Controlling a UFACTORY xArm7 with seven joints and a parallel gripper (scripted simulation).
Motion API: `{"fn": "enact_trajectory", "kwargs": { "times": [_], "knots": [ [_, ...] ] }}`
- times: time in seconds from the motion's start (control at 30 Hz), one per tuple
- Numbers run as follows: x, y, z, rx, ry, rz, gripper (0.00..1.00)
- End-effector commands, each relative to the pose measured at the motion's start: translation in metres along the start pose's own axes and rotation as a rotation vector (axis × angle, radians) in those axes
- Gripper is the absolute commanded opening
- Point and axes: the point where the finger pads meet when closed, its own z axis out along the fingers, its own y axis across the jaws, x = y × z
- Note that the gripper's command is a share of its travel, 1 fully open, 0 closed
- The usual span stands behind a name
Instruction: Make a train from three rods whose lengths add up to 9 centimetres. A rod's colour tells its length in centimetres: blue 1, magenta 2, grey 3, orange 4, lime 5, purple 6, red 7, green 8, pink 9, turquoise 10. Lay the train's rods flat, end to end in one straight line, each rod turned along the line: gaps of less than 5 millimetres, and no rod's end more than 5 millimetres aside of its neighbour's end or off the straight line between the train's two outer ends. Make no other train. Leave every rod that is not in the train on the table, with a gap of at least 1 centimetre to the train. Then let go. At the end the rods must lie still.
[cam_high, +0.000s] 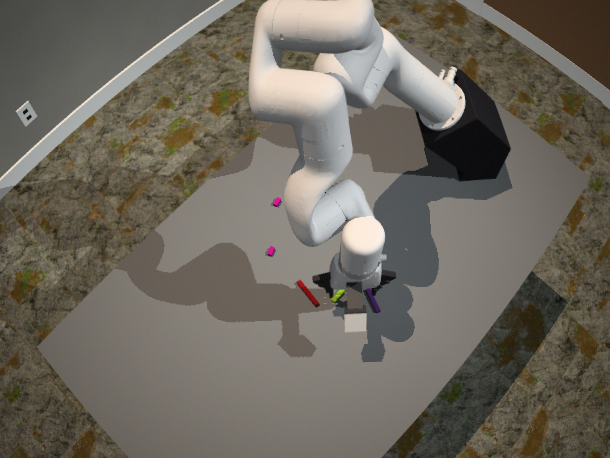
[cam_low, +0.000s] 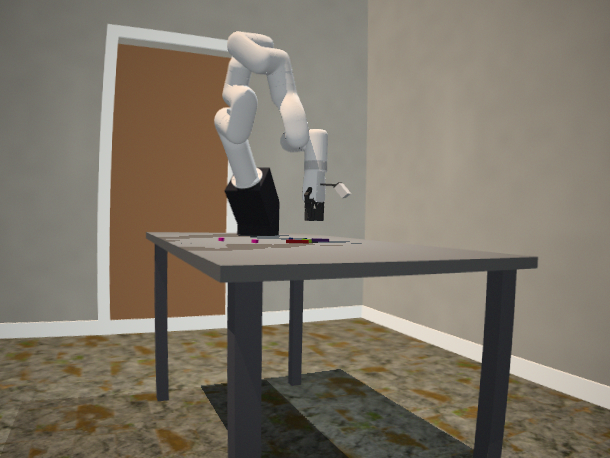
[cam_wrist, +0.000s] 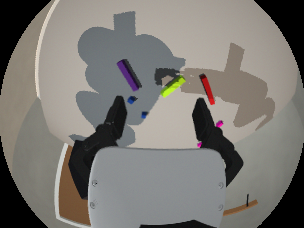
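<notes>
My gripper (cam_high: 354, 289) (cam_low: 314, 214) (cam_wrist: 160, 104) is open and empty, hanging above the table (cam_high: 200, 390) (cam_low: 350, 260). Below it lie three rods, apart and at different angles: a red rod (cam_high: 307, 293) (cam_low: 297, 241) (cam_wrist: 207, 89), a lime rod (cam_high: 338, 295) (cam_wrist: 172, 86) and a purple rod (cam_high: 372, 300) (cam_low: 320, 240) (cam_wrist: 128, 74). The lime rod lies between the other two, just ahead of the fingers. Two magenta rods (cam_high: 277, 202) (cam_high: 271, 251) (cam_low: 221, 239) (cam_low: 254, 241) lie farther left; in the wrist view they (cam_wrist: 219, 124) (cam_wrist: 199, 144) show by the right finger. Two small blue rods (cam_wrist: 132, 101) (cam_wrist: 143, 116) show beside the left finger.
The arm's black base (cam_high: 470, 135) (cam_low: 255, 205) stands at the table's back right. A small white camera box (cam_high: 355, 322) (cam_low: 343, 190) sticks out from the wrist. The table's edges are far from the rods.
</notes>
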Motion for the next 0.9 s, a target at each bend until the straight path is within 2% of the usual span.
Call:
{"fn": "enact_trajectory", "kwargs": {
  "times": [0.0, 0.23, 0.3, 0.73, 0.8, 0.87],
  "knots": [
    [0.001, 0.0, -0.001, 0.0, 0.003, -0.001, 1.0],
    [-0.002, -0.006, -0.001, 0.003, 0.001, 0.054, 1.0],
    [-0.011, -0.018, -0.002, 0.007, -0.002, 0.193, 1.0],
    [-0.036, -0.045, -0.006, 0.007, -0.004, 0.569, 1.0],
    [-0.036, -0.045, -0.006, 0.007, -0.004, 0.569, 1.0],
    [-0.043, -0.05, -0.007, 0.004, -0.002, 0.678, 1.0]
  ]
}}
